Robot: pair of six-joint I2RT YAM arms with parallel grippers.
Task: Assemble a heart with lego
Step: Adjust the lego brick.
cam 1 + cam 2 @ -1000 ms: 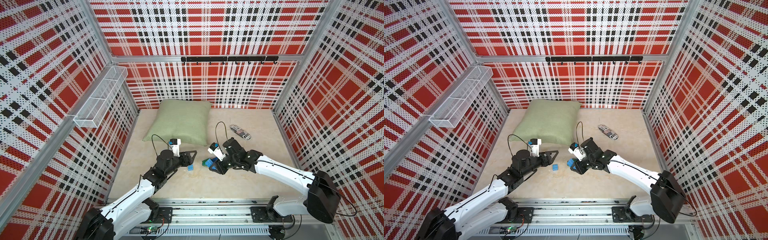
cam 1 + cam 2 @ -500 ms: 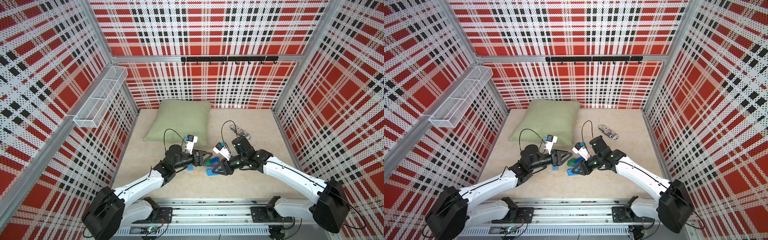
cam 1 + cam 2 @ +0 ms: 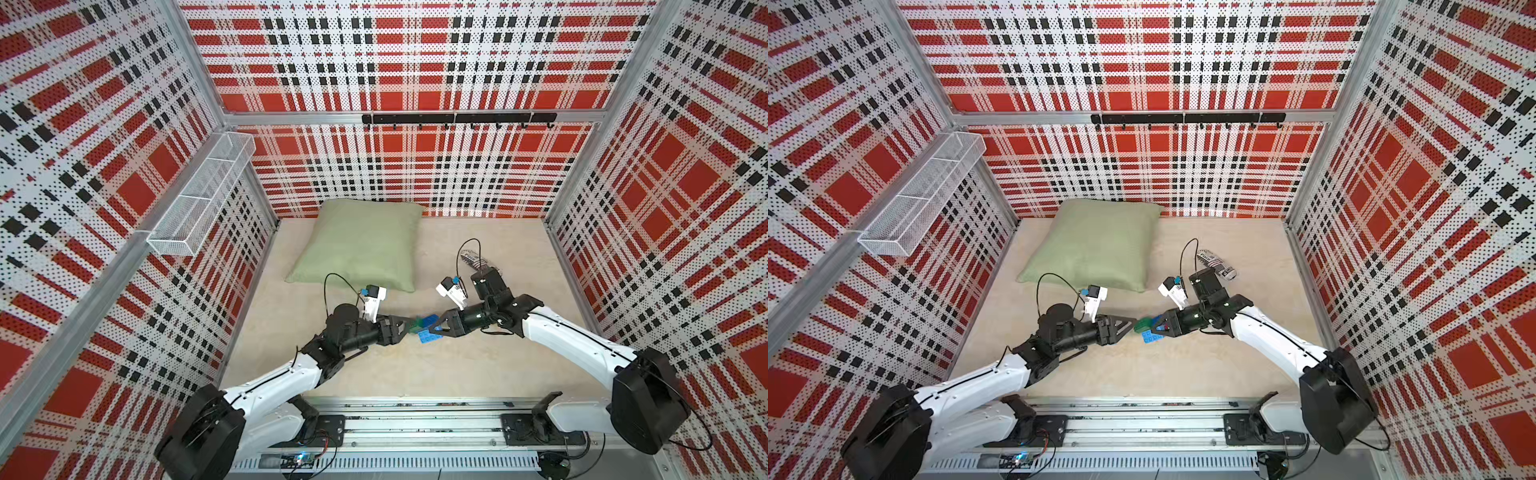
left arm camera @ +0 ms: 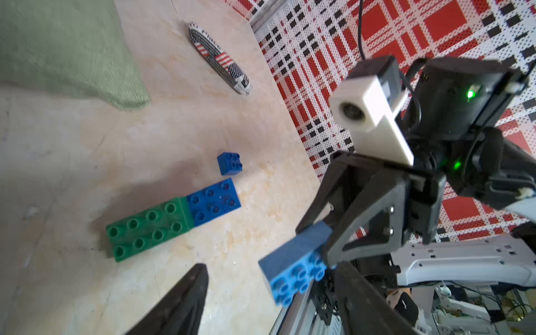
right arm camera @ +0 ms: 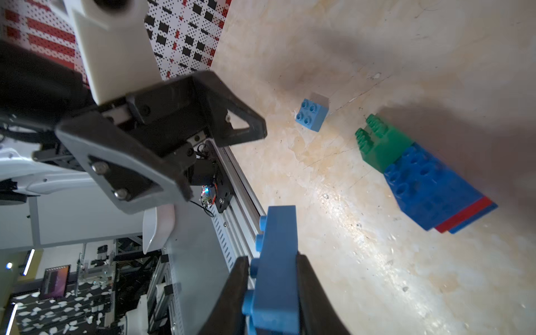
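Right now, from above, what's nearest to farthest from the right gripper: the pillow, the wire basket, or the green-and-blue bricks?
From the right gripper in a top view:
1. Green-and-blue bricks, right at its tips.
2. Pillow, farther back.
3. Wire basket, high up on the robot's left side.

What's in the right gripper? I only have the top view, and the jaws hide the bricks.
Observer: The right gripper is shut on a blue brick.
Operator: And the other one?
Observer: The left gripper is open and empty.
Operator: Anything loose?
Observer: One small blue brick sits apart from the heart on the table.
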